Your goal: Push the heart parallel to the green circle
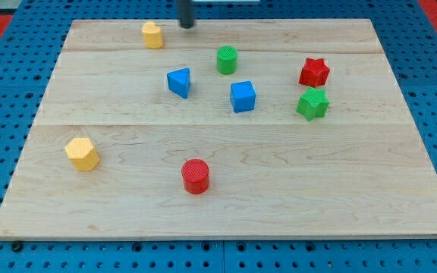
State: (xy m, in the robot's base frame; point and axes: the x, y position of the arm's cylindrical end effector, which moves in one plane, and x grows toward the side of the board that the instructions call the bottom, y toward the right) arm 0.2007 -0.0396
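The yellow heart block (pixel 152 34) lies near the view's top edge of the wooden board, left of centre. The green circle block (pixel 227 59) stands to its right and a little lower. My tip (pixel 187 25) is at the board's top edge, just right of the yellow heart and apart from it, up and left of the green circle.
A blue triangle block (pixel 179 82) and a blue cube (pixel 243 96) lie mid-board. A red star (pixel 314 72) and a green star (pixel 312 104) sit at the right. A yellow hexagon (pixel 82 154) lies lower left, a red circle block (pixel 196 176) lower centre. The board (pixel 355 197) rests on blue pegboard.
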